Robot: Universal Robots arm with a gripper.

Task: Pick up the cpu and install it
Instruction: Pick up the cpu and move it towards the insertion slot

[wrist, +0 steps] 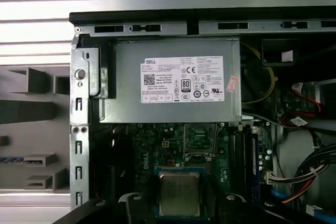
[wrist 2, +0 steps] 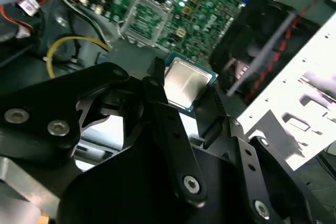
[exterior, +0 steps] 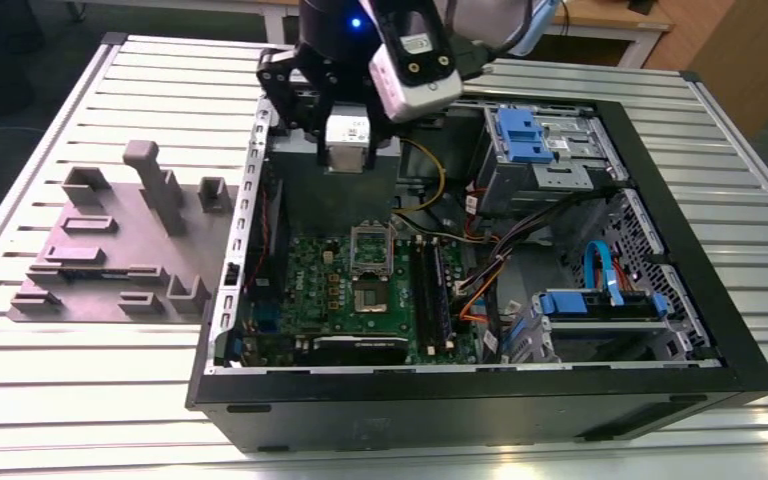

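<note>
The cpu, a flat square chip with a silvery top and thin pale rim, sits level between my black fingers. My gripper is shut on the cpu by its two opposite edges. In the exterior view the gripper hangs over the back part of the open computer case, above the grey power supply box. The open cpu socket on the green motherboard lies a little nearer the case's front than the gripper. That socket has its metal frame swung up.
The grey power supply with its white label sits just behind the socket. Memory slots, loose cables and blue drive cages crowd the exterior view's right. A grey parts fixture stands outside the case on the slatted table.
</note>
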